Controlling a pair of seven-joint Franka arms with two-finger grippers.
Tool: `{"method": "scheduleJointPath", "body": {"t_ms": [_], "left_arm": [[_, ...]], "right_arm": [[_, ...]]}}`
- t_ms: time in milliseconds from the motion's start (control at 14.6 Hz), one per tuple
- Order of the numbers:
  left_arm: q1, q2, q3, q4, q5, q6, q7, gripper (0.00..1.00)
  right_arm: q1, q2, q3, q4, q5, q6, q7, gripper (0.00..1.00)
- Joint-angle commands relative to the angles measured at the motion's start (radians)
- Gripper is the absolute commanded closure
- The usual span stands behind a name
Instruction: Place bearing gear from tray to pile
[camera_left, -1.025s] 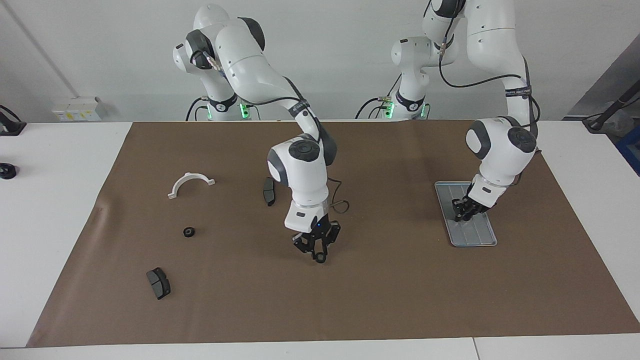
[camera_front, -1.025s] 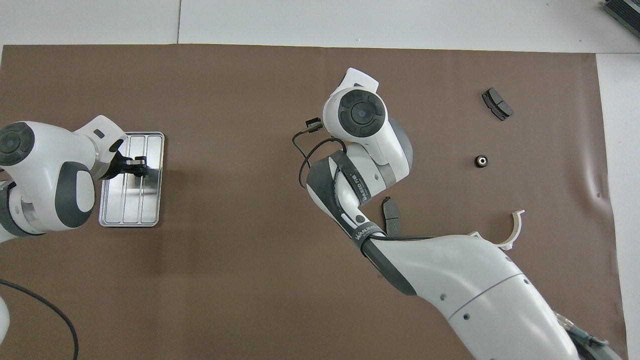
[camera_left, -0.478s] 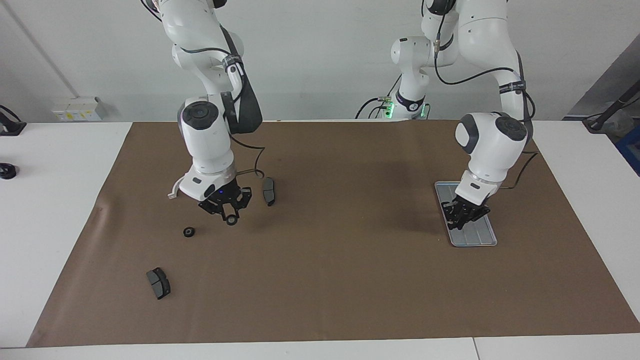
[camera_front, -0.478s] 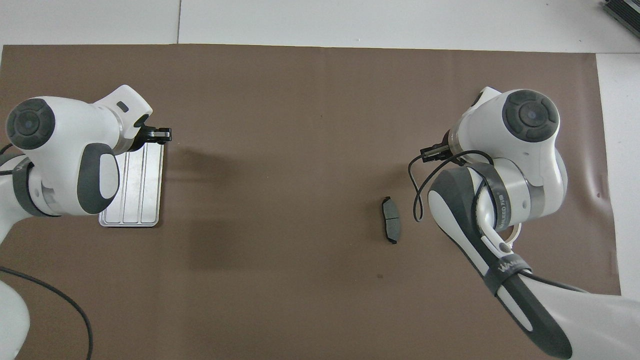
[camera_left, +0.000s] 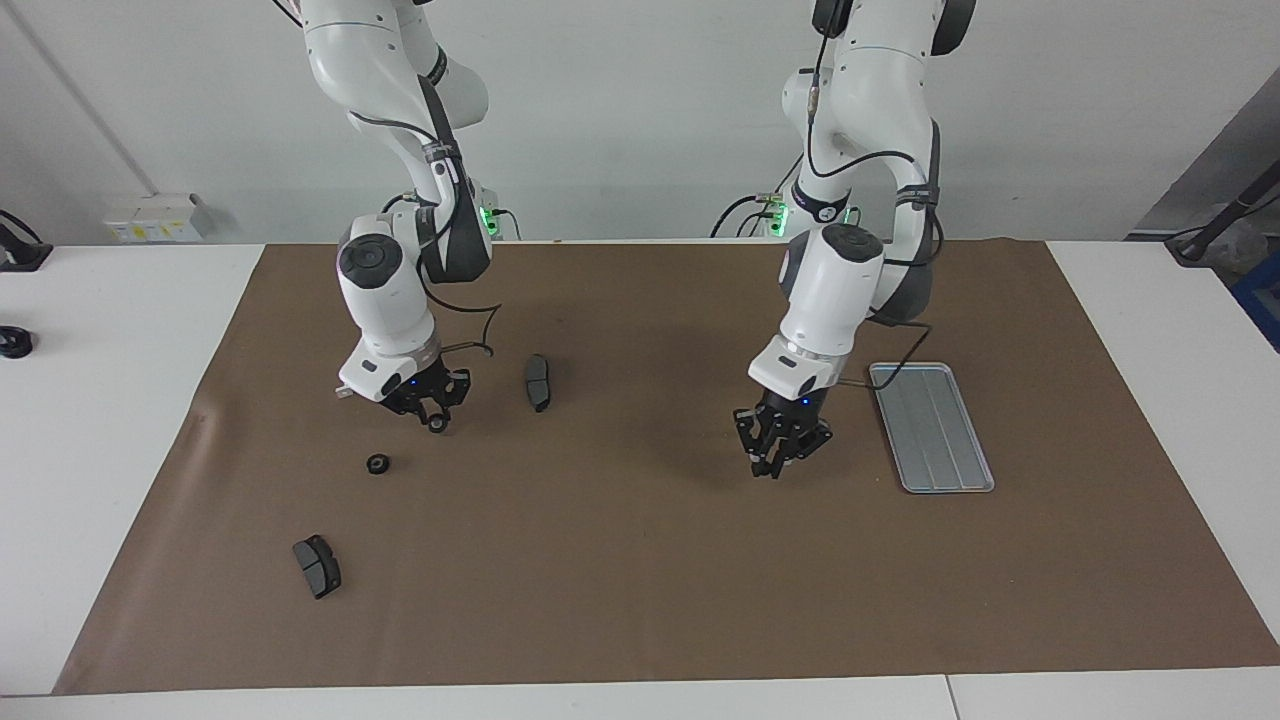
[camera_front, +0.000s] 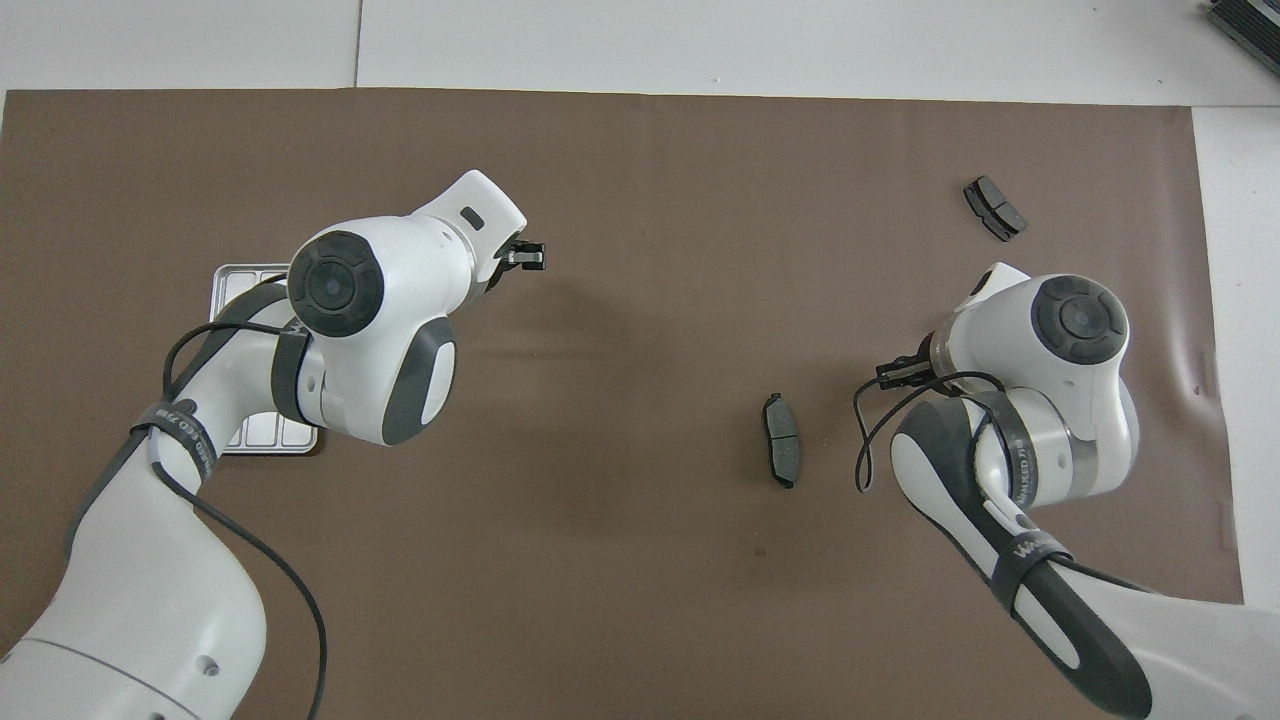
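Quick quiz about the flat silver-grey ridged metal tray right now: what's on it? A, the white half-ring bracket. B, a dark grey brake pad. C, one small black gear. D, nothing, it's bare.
D: in the facing view the flat silver-grey ridged metal tray shows only its bare ridges, and the left end effector is over the brown mat beside it.

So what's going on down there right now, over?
Right gripper low, shut on a gear, near the lone gear on the mat. Left gripper off the tray, over bare mat. Nothing in the way.
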Motion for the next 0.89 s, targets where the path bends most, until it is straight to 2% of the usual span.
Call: {"method": "scheduleJointPath", "body": {"t_ms": [0, 68, 137, 205, 273, 546, 683, 820], "left_arm": [[-0.071, 0.089, 0.029, 0.154, -0.008, -0.065, -0.092, 1.00], [-0.088, 0.114, 0.029, 0.198, -0.007, -0.096, -0.124, 1.00], [-0.114, 0.169, 0.035, 0.259, -0.005, -0.122, -0.164, 1.00], [-0.157, 0.216, 0.075, 0.333, -0.001, -0.139, -0.210, 1.00], [-0.186, 0.221, 0.104, 0.358, 0.005, -0.153, -0.236, 1.00], [-0.211, 0.226, 0.099, 0.340, -0.001, -0.118, -0.243, 1.00], [-0.216, 0.224, 0.098, 0.308, -0.004, -0.054, -0.247, 0.73], [-0.216, 0.221, 0.098, 0.291, -0.004, -0.029, -0.267, 0.29]], "right_arm": [[-0.024, -0.015, 0.017, -0.022, 0.035, 0.019, -0.020, 0.01], [-0.030, -0.015, 0.015, -0.014, 0.035, 0.019, -0.020, 0.00], [-0.036, -0.015, 0.015, 0.006, 0.035, 0.019, -0.020, 0.00], [-0.050, -0.017, 0.015, 0.044, 0.035, 0.004, -0.015, 0.00], [-0.057, -0.021, 0.015, 0.082, 0.035, -0.012, -0.012, 0.00], [-0.062, -0.004, 0.015, 0.262, 0.035, -0.120, 0.003, 0.00], [-0.061, 0.022, 0.018, 0.352, 0.059, -0.177, 0.066, 0.00], [-0.044, 0.043, 0.017, 0.421, 0.130, -0.208, 0.101, 0.00]]}}
